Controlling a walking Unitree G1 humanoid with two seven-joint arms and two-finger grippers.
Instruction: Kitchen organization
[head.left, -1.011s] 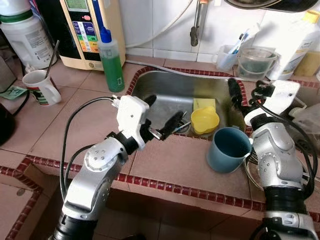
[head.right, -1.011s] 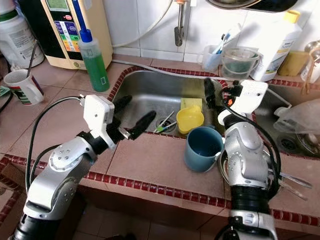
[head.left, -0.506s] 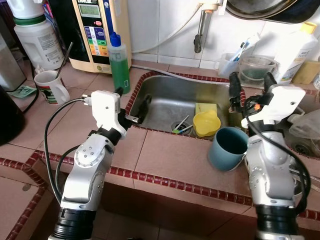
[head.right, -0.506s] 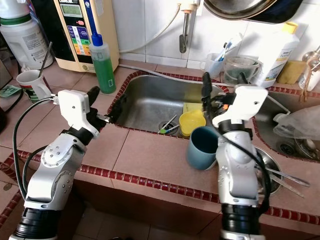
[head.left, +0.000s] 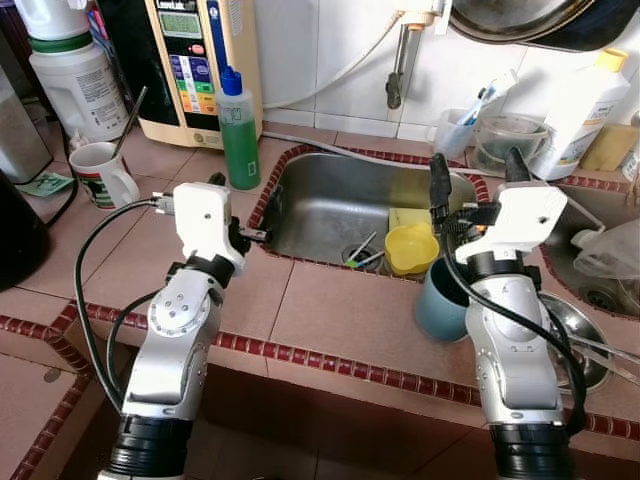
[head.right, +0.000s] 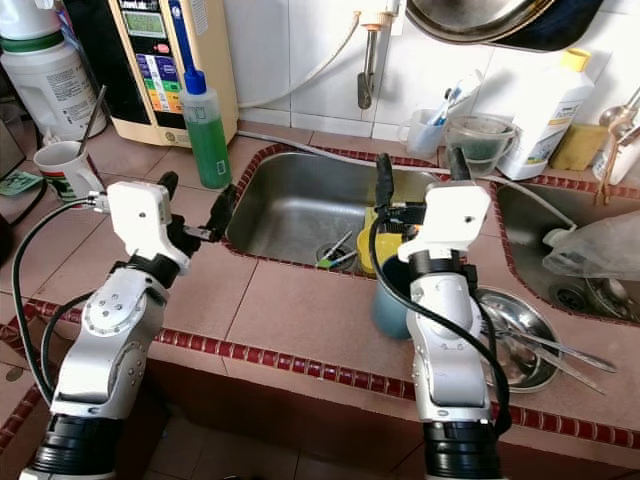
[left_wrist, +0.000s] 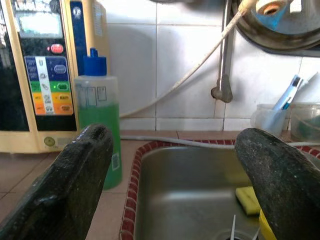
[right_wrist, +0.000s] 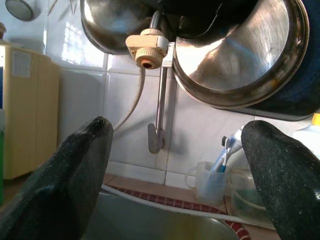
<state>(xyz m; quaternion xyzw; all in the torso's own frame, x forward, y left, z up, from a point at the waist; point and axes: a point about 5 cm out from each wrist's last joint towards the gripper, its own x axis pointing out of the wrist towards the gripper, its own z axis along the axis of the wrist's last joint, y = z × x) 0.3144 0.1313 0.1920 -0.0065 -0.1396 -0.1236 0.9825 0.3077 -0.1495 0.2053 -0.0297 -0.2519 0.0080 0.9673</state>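
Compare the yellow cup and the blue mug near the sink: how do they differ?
The yellow cup sits down inside the sink; the blue mug stands on the tiled counter at the sink's front edge. The yellow cup looks smaller and bright; the blue mug is larger, darker and partly hidden behind the right arm. Both stand upright.

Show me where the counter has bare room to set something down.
Free: tiles between the white mug and sink, and the front ledge left of the blue cup. Crowded: back wall by the green bottle, and right of the cup around the steel bowl.

tiled counter (head.left: 330, 320) — blue cup (head.left: 437, 300), white mug (head.left: 98, 172), green bottle (head.left: 238, 130), steel bowl (head.left: 570, 335)
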